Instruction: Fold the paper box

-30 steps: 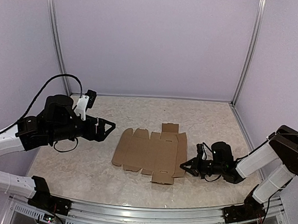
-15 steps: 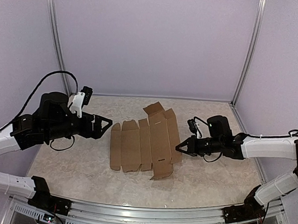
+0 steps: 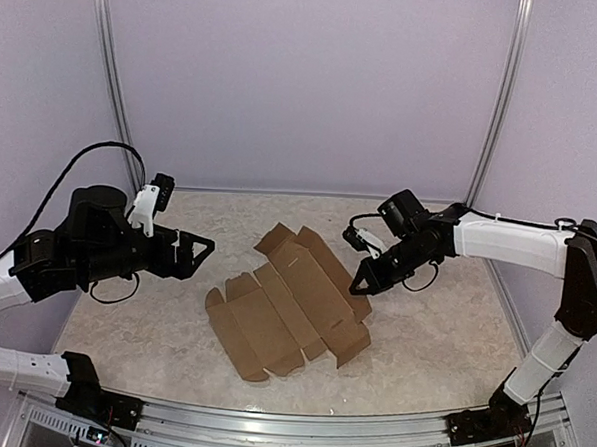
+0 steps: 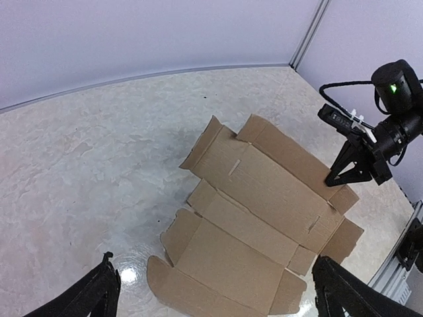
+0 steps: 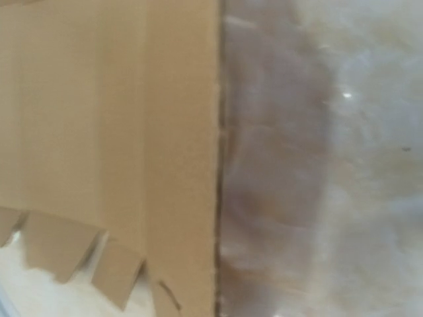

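Marbled tabletop, unfolded paper box lying diagonally, left gripper spread wide nearby, right gripper closed at its right edge.

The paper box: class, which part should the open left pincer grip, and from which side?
Likely the end flap at the left corner of the paper box, from the left: it juts past the panels toward the left pincer, and its thin edge suits a pinch.

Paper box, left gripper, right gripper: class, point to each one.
paper box (image 3: 292,301): top external view, centre panel of the sheet.
left gripper (image 3: 201,259): top external view, between its fingertips.
right gripper (image 3: 355,288): top external view, closed fingertips.
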`<state>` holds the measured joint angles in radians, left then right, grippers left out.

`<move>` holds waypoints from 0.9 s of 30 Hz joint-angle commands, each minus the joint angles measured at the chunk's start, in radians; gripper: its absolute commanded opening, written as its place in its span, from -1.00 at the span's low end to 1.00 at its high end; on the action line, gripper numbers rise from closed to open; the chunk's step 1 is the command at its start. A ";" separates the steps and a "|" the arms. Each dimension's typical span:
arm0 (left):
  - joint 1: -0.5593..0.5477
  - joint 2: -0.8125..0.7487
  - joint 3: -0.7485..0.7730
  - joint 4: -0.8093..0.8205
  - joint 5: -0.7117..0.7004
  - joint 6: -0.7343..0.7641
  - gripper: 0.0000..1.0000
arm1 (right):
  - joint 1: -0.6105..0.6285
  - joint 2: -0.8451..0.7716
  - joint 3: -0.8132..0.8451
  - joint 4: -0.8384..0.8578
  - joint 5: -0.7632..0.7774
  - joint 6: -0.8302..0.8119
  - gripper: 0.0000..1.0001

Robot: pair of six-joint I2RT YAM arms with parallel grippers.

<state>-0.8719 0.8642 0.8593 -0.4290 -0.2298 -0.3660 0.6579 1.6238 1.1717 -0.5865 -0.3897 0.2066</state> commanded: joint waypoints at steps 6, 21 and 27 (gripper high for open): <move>-0.009 -0.009 -0.012 0.003 0.046 -0.023 0.98 | 0.113 0.164 0.231 -0.287 0.340 -0.340 -1.00; -0.010 0.063 0.002 0.033 0.070 -0.097 0.98 | 0.259 0.346 0.519 -0.393 0.608 -0.689 -1.00; -0.010 0.113 0.023 0.056 0.075 -0.133 0.79 | 0.295 0.320 0.489 -0.350 0.621 -0.677 -1.00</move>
<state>-0.8761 0.9463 0.8593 -0.4023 -0.1699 -0.4652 0.9276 1.9579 1.6653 -0.9527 0.2005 -0.4530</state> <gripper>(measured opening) 0.930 0.005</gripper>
